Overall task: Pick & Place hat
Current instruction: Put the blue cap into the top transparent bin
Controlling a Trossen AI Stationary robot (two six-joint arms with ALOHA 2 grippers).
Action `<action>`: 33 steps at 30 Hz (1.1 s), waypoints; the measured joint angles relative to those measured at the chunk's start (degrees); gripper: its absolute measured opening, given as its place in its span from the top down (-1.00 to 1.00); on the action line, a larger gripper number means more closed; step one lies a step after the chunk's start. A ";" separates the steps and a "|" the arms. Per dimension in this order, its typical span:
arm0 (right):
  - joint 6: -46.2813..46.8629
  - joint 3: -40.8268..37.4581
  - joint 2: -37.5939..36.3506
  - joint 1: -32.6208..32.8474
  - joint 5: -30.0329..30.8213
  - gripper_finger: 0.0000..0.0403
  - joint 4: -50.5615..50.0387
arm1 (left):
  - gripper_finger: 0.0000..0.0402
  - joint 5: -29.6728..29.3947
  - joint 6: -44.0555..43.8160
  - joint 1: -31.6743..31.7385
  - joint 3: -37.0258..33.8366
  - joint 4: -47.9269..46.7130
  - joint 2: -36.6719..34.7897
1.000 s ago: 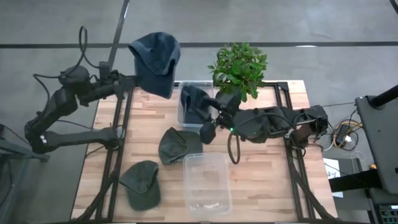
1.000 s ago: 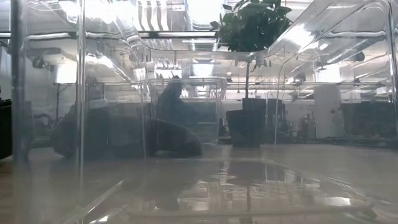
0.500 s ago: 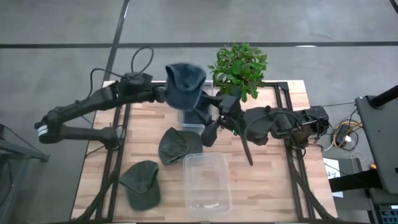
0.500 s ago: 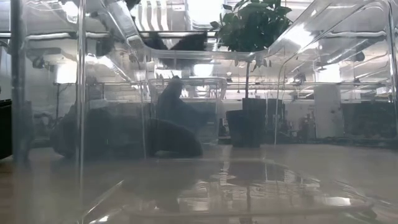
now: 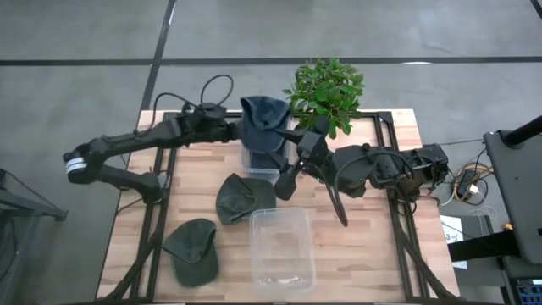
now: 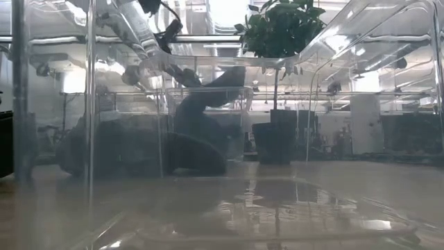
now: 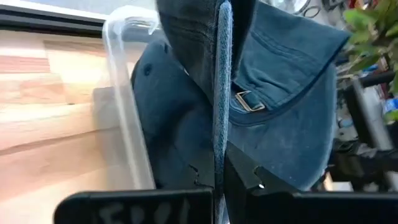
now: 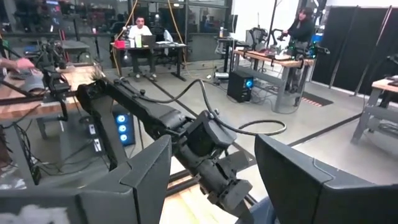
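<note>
Two green hats (image 5: 243, 198) lie on bare wood near the table's left front, beside an empty clear bin (image 5: 282, 247). The left gripper (image 5: 230, 132), fingers pinched on a blue hat (image 5: 264, 124), holds it over the far bin (image 5: 248, 160), which already holds another blue hat (image 7: 177, 134). The right gripper (image 5: 286, 180), fingers half open, hangs just beside that bin. A plant (image 5: 325, 89) crowds the far edge. The low view is blurred by plastic.

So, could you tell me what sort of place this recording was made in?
Most likely a robotics lab or workshop. Beyond the wooden table, the right wrist view shows workbenches with gear, a person seated at a desk, and a bare concrete floor.
</note>
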 joint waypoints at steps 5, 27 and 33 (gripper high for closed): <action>-2.00 0.00 -0.03 0.00 0.43 -0.11 0.00 | 0.96 0.51 -1.16 -0.86 0.10 0.83 3.77; -4.27 0.00 -0.40 -0.55 0.62 -0.11 0.00 | 0.58 8.63 -0.55 -1.84 0.14 -2.95 9.66; -4.25 -0.02 -0.40 -1.15 0.62 -0.11 0.02 | 0.26 9.93 -1.42 -1.84 0.10 -3.23 5.81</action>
